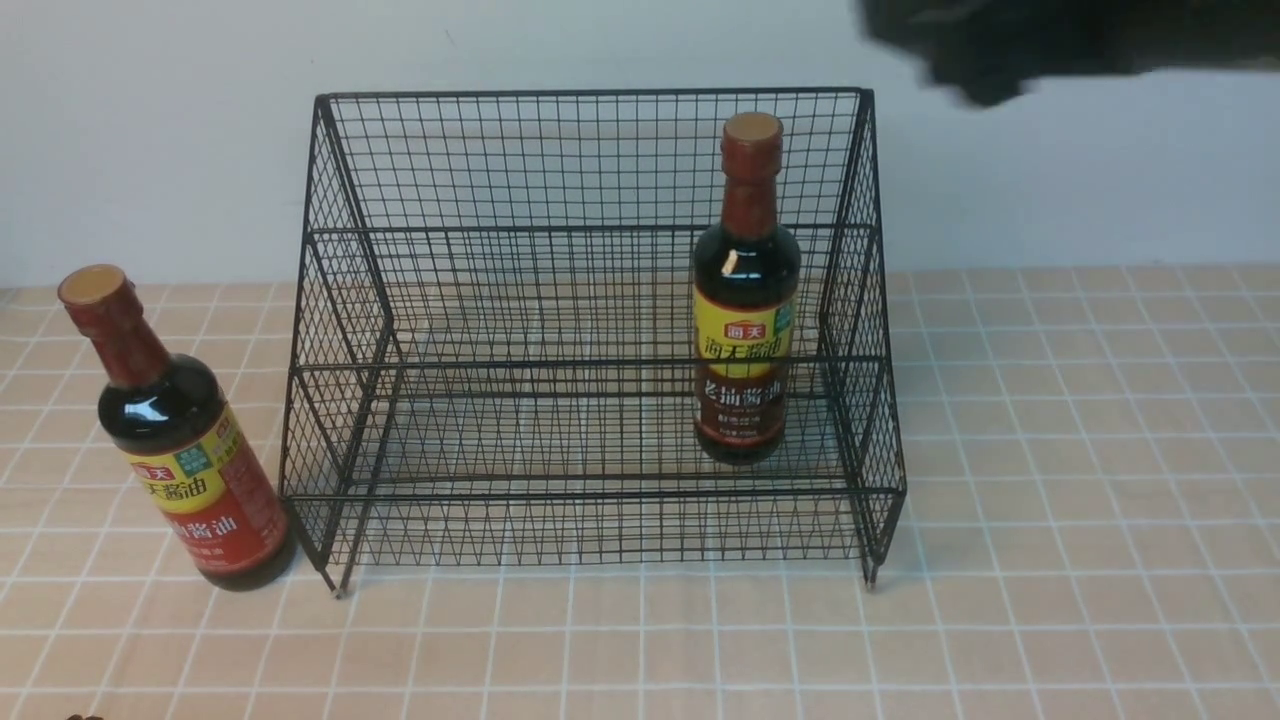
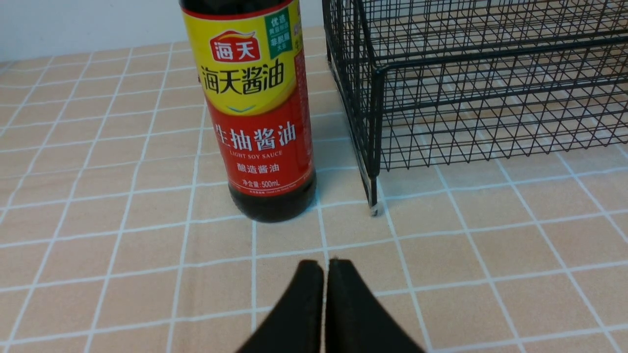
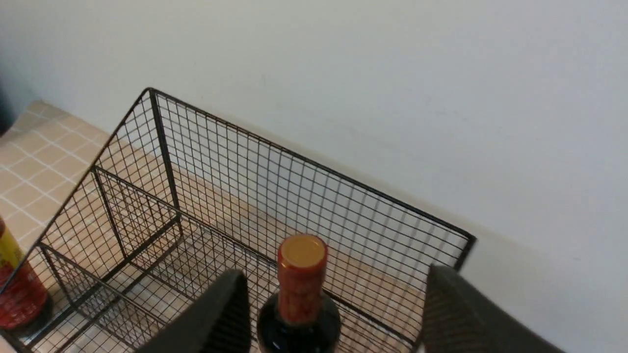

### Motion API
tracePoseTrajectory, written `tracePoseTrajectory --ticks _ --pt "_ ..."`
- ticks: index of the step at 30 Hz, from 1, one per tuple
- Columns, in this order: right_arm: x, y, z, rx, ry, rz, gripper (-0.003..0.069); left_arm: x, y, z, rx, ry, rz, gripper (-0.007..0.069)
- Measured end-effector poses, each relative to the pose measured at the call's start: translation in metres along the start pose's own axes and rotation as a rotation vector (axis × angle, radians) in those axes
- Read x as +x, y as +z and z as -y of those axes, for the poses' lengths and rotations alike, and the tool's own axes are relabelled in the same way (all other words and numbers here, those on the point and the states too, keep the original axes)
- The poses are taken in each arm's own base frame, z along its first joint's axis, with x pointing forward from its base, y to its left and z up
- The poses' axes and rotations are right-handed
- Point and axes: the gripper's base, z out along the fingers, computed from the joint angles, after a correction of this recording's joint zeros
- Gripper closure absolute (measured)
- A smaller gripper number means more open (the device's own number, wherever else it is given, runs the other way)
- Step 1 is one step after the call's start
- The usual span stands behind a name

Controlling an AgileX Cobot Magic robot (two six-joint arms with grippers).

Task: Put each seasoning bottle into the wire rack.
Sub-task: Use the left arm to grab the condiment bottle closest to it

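- The tan cloth-covered table [image 1: 1100, 500], ruled with white grid lines, runs back to a pale wall.
- The black wire-mesh stepped rack [image 1: 600, 497] stands at the middle of the far edge, tall back to the wall.
- The dark glass soy sauce bottle with the dark brown lower label [image 1: 745, 330] stands upright on the rack's lower tier, at its right end.
- The dark glass soy sauce bottle with the red lower label [image 1: 195, 470] stands on the cloth near the left edge (outside the rack, just beside its front left foot).
- My right gripper [image 3: 336, 272] is spread wide and holds nothing. In its wrist view the brown-label bottle's tan cap sits between my fingers [image 3: 223, 314], clear of both.
- My left gripper [image 2: 326, 262] is pressed together on nothing, low over the cloth, facing the red-label bottle.
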Motion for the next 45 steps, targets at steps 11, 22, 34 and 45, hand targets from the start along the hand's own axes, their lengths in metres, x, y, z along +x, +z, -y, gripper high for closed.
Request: tracePoseTrajectory --ticks 11,22,34,45 --pt "0.043 -0.211 0.033 0.095 0.241 0.306 0.0668 0.000 0.000 0.000 0.000 0.000 0.000 0.0631" --pt "0.147 -0.225 0.025 0.016 0.206 0.619 0.0672 0.000 0.000 0.000 0.000 0.000 0.000 0.0631" --pt "0.188 -0.183 0.018 -0.012 0.233 0.467 0.0672 0.000 0.000 0.000 0.000 0.000 0.000 0.0631" --pt "0.198 -0.167 0.005 -0.095 0.099 0.516 0.0672 0.000 0.000 0.000 0.000 0.000 0.000 0.0631"
